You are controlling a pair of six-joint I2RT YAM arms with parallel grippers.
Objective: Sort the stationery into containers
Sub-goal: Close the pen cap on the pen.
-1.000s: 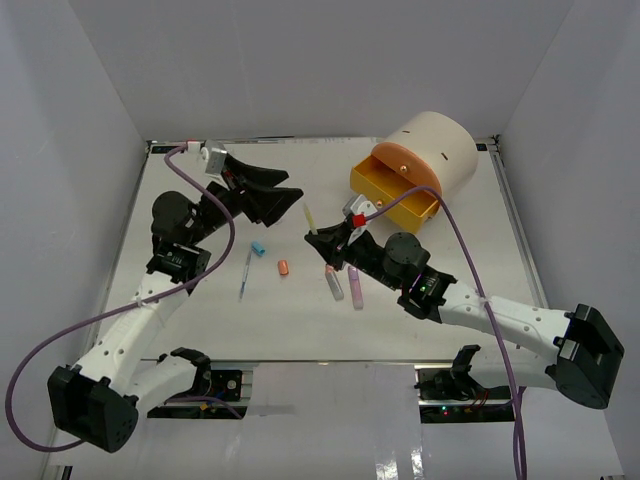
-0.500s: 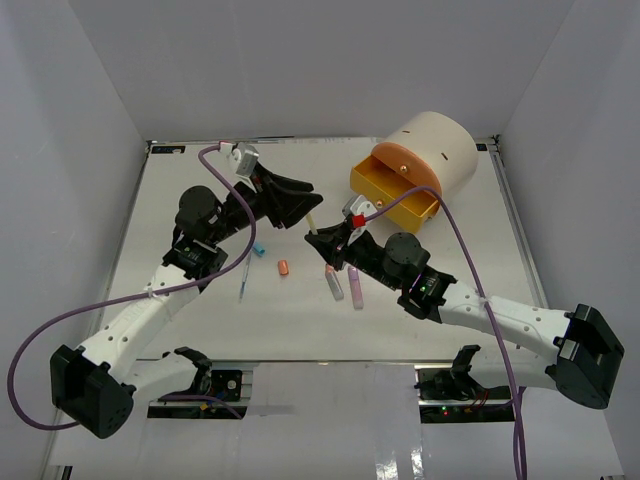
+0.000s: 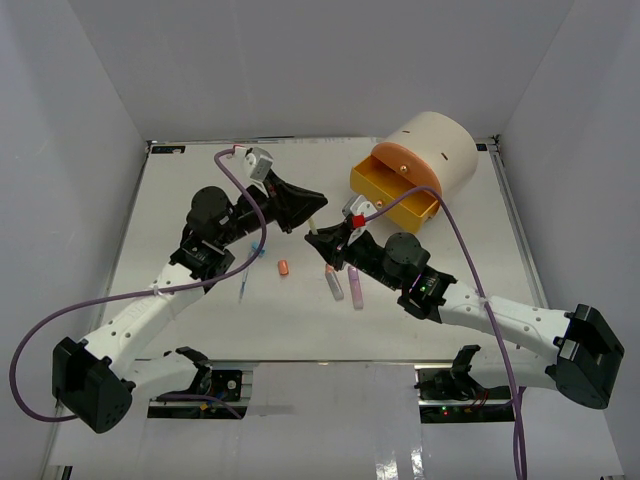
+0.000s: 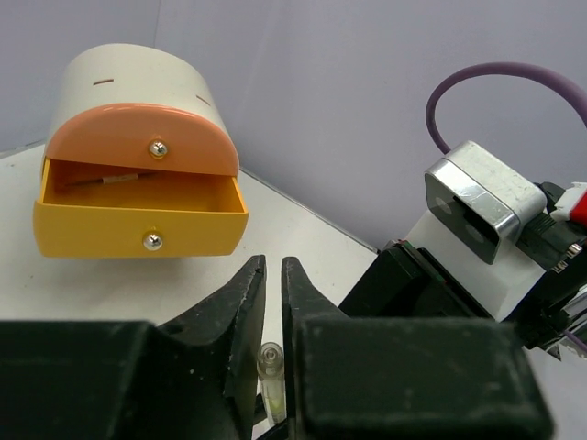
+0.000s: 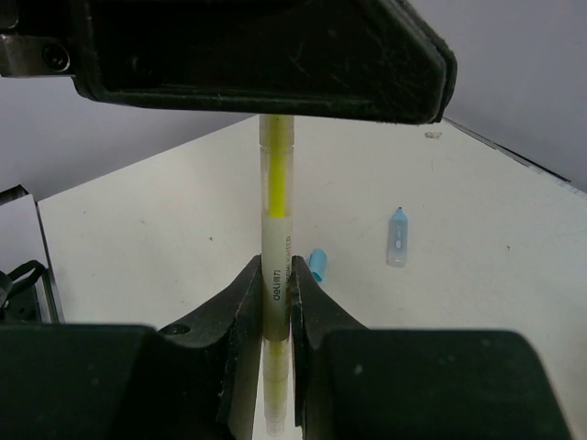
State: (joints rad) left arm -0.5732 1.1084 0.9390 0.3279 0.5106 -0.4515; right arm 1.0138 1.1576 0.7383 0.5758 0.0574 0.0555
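Yellow highlighter (image 5: 276,229): upright, its lower half pinched between the right gripper (image 5: 275,275) fingers.
Left gripper (image 4: 273,266): fingers nearly together around the highlighter's top end; contact cannot be told.
Yellow drawer (image 4: 138,229): open, beyond the left gripper's tips.
Blue cap (image 5: 397,236): on the table past the right gripper.

The upper end of the yellow highlighter (image 5: 276,229) is covered by the left hand (image 5: 275,96) in the right wrist view; in the left wrist view only its tip is seen.
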